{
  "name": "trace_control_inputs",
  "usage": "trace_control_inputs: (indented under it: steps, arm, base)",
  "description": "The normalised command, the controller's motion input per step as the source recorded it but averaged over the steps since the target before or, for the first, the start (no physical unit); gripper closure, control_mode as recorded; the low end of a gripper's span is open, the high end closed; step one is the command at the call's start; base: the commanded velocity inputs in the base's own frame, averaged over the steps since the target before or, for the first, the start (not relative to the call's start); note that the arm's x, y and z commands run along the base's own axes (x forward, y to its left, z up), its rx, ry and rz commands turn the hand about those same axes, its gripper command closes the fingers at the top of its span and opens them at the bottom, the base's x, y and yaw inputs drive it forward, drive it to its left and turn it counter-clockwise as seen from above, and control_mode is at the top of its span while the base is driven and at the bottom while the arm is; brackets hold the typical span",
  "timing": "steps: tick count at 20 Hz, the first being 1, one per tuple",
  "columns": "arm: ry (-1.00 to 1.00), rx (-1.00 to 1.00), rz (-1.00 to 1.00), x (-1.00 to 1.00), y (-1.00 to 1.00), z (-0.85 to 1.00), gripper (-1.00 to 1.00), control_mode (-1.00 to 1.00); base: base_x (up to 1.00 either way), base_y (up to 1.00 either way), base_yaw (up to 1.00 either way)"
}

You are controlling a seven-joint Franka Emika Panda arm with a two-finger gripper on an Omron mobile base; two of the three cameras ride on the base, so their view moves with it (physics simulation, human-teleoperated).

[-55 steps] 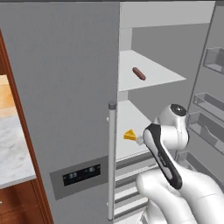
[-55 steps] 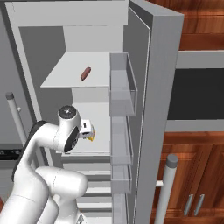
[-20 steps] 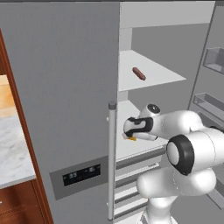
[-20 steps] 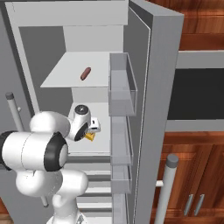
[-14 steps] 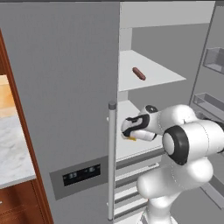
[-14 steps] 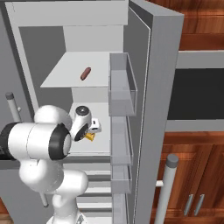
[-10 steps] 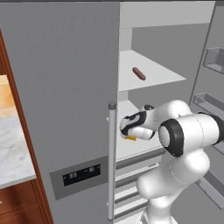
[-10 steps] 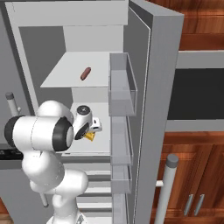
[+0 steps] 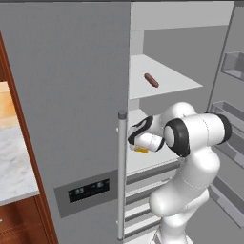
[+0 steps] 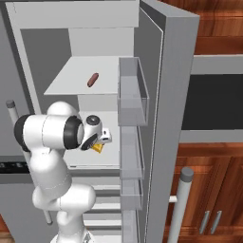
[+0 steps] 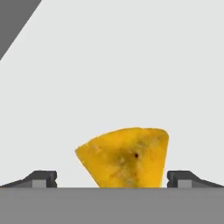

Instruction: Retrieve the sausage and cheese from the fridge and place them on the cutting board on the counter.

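1. reaching for the small bright yellow triangular cheese wedge [image 11: 127, 157], which lies on the white middle shelf [image 11: 131, 65] of the tall grey two-door fridge [image 9: 66, 95]; in the hand view it sits between the two dark fingertips [image 11: 41, 178], one at its 9 o'clock and one at its 3 o'clock, neither visibly touching it.
2. the white arm's two-finger gripper [image 11: 112, 179] stands spread wide with nothing clamped; from the left base view it hovers over the cheese [image 9: 141, 150], and from the right base view it hovers there too [image 10: 98, 147].
3. the thin reddish-brown sausage link [image 9: 151, 80] rests alone on the upper white shelf [image 9: 167, 83], at about 12 o'clock from the cheese and well apart from it; it is untouched.
4. judgement: the step in hand is the first pick, with nothing carried over yet.
5. the next move likely calls for easing lower so the wedge sits deeper between the fingers, closing on its sides, then lifting clear of the shelf without clipping the open fridge door [image 10: 166, 118].
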Motion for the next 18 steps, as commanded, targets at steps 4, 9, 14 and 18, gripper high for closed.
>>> trace_control_inputs:
  steps: [4, 9, 14, 18]
  arm:
    - [0.0, 0.0, 0.0, 0.24, 0.0, -0.2, -1.0, -1.0]
    - [0.0, 0.0, 0.0, 0.25, 0.0, -0.21, -1.0, -1.0]
    - [0.0, 0.0, 0.0, 0.07, 0.0, -0.32, -1.0, -1.0]
    - [0.0, 0.0, 0.0, 0.03, 0.0, -0.29, -1.0, -1.0]
  base:
    - [0.0, 0.0, 0.0]
    - [0.0, 0.0, 0.0]
    - [0.0, 0.0, 0.0]
    - [0.0, 0.0, 0.0]
